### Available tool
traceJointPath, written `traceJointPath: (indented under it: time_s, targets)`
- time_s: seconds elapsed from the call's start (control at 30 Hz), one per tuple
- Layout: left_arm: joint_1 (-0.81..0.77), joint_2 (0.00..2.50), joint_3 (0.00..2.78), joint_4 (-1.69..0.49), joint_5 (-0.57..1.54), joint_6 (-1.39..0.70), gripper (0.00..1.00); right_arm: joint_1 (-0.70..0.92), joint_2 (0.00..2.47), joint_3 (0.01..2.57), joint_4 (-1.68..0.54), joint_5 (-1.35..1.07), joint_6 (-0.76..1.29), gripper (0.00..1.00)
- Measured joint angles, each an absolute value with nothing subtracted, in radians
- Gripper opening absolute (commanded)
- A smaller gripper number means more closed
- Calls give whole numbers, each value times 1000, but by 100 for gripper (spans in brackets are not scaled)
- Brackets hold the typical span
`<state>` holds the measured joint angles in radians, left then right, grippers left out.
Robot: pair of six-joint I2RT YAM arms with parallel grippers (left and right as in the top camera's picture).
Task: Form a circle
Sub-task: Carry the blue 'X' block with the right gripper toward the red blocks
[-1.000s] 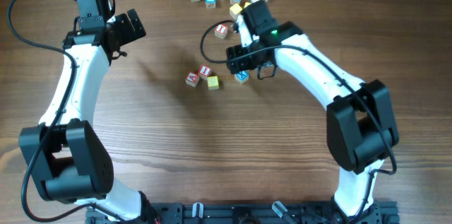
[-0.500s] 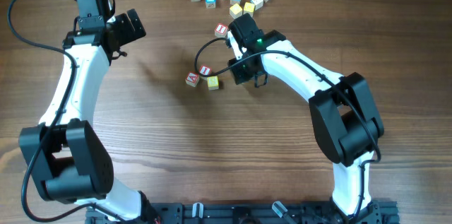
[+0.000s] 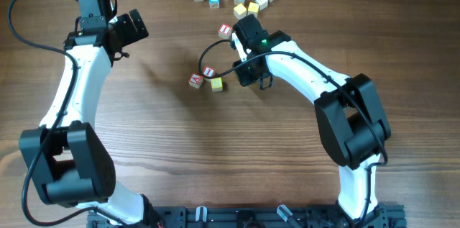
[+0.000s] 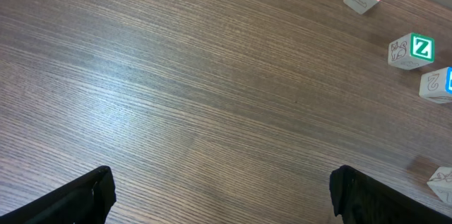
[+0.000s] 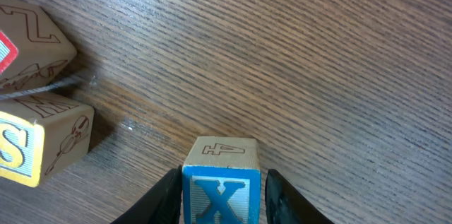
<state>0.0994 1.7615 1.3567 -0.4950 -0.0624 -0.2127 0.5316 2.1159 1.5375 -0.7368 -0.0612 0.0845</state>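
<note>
My left gripper [image 3: 135,29] is far left, jaws spread as wide as they go and holding nothing. Only bare table [image 4: 176,97] lies under it, with loose cubes [image 4: 409,49] at the right edge of that wrist view

The circle [image 3: 209,72] is mid-table and not a closed ring. It has a tight clump of two red-letter cubes [image 3: 195,80] and a yellow cube [image 3: 216,84], with its long axis running left-right. A lone red-letter cube [image 3: 226,30] sits up and right, well apart from the clump, so the arc gapes toward the upper left

There is wide open wood left of and below the clump. Above it the room is tight: the loose cubes crowd near the far edge, just past the lone red one

My right gripper [image 5: 221,206] is just right of the clump, partly closed, with a finger against each side of the blue X cube [image 5: 220,181]. The cube sits square between the fingers, its X face toward my wrist camera and a carved 4 on the face beyond. I can't tell whether it's lifted or resting. The yellow cube and a Z-carved cube [image 5: 32,44] stand off to its left, apart from it, with a thin cable [image 5: 49,85] between them
</note>
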Motion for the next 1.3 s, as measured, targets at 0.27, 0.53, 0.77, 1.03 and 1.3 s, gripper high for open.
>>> traceJointPath:
  time_s: [0.27,0.53,0.77,1.03,1.3]
  targets:
    - [99,1761,1357,-495,-62,-212,100,532,2116,1538,-742,-59,84,30]
    - [99,1761,1357,-495,-62,-212,100,551,1961,1538,-765,-113,112,29]
    - [99,1761,1357,-495,-62,-213,100,693,1860,1538,-790,-202,293,26]
    - [99,1761,1357,-495,-62,-212,100,928,1887,1538,-767,-56,529,29]
    - [99,1761,1357,-495,-62,-213,100,973,2046,1537,-750,66,626,29]
